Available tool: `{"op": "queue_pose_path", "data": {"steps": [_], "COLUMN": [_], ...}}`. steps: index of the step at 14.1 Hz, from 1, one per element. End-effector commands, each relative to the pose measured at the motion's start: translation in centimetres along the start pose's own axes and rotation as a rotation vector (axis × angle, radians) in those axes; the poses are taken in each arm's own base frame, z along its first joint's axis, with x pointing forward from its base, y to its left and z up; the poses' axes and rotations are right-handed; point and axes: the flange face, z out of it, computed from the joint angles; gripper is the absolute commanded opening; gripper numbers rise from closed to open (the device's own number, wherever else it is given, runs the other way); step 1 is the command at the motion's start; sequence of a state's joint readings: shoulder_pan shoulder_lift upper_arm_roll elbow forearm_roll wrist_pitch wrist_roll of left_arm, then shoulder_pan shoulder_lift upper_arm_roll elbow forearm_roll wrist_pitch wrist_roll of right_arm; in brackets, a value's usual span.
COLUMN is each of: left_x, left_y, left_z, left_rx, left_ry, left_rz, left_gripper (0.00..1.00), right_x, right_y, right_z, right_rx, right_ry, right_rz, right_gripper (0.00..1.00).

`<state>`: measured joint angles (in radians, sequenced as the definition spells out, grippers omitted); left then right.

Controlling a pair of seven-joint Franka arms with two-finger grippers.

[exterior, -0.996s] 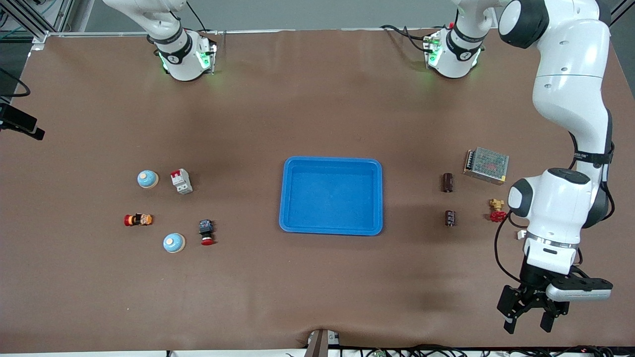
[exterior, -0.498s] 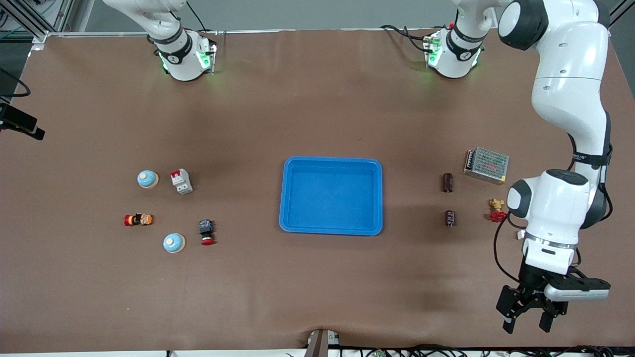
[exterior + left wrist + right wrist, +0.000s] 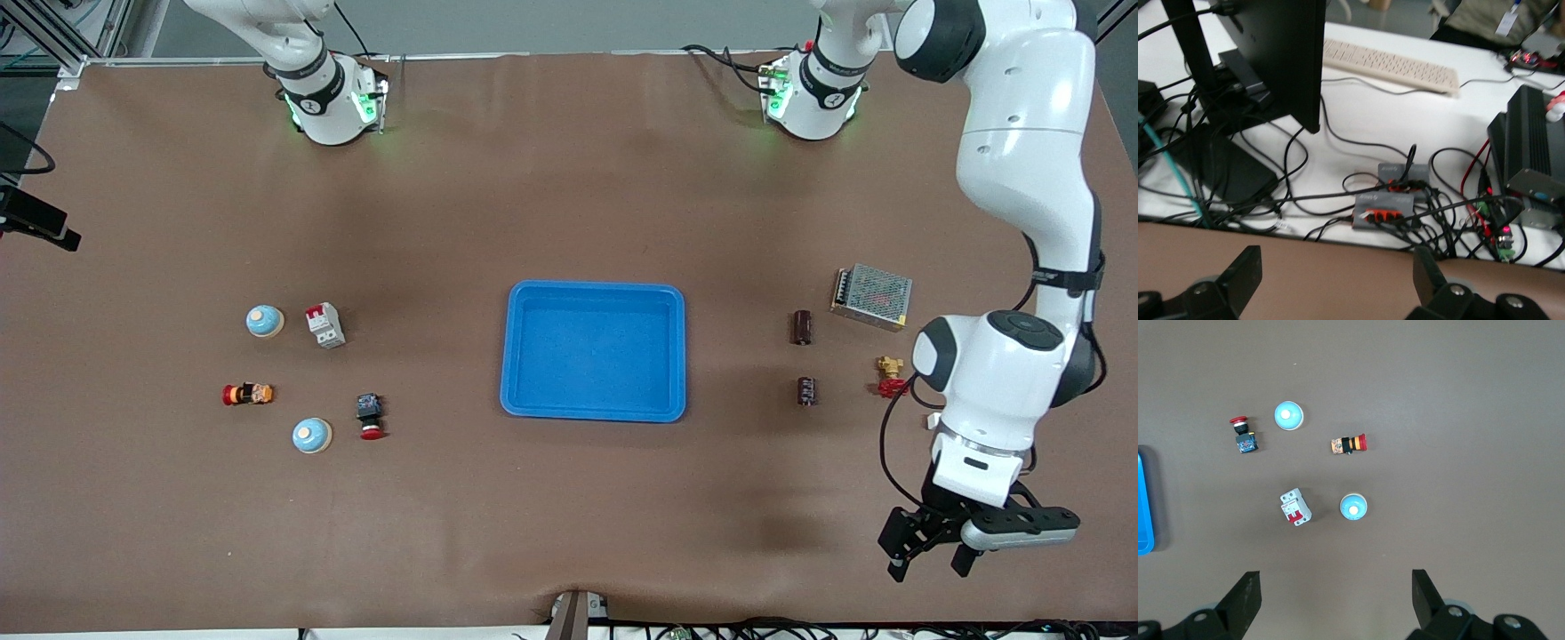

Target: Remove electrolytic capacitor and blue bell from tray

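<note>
Left gripper (image 3: 929,558), fingers spread and holding nothing, is hanging over the table's front edge at the left arm's end. The tray (image 3: 593,295) is lying empty at mid-table. Both dark capacitors (image 3: 806,391) are lying outside it toward the left arm, both blue bells (image 3: 312,435) toward the right arm. Right gripper (image 3: 1337,603), fingers spread, is waiting high above the bells.

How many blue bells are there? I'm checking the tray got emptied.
2, both on the table toward the right arm's end: one bell beside the white breaker, another bell nearer the front camera. None in the tray.
</note>
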<state>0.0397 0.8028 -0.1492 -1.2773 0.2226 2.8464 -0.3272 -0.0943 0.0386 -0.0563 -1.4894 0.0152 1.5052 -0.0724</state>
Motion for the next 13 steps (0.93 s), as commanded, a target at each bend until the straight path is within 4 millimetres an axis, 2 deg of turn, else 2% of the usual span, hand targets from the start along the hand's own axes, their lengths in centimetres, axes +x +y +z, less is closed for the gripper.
{"op": "queue_pose_path", "data": {"steps": [1,7,9,12,13], "left_x": [1.8,3.1,2.8,2.9,3.2], "left_y": [0.5,1.0,1.0,2.5,1.4], "left_z": [-3.2,-9.8,-11.6,-15.0,-16.5], "left_rx": [0.056,0.153,0.168,0.141,0.153], "left_ry": [-0.079,-0.377,-0.473,-0.565,-0.607], "left_rz": [0.042,0.182,0.172,0.147,0.149], "left_gripper": [1.0,1.0,1.0,1.0,1.0], "right_x": [-0.2,-0.2,-0.2,-0.2,-0.2], "right_y": [0.2,0.2,0.3,0.3,0.3], "right_z": [0.0,0.3,0.4,0.4,0.4], "right_rx": [-0.014,-0.014,-0.013,-0.013,-0.013], "right_ry": [-0.006,-0.012,-0.015,-0.015,-0.015], "right_rz": [-0.004,-0.004,-0.002,-0.002,-0.003], "right_gripper": [1.0,1.0,1.0,1.0,1.0]}}
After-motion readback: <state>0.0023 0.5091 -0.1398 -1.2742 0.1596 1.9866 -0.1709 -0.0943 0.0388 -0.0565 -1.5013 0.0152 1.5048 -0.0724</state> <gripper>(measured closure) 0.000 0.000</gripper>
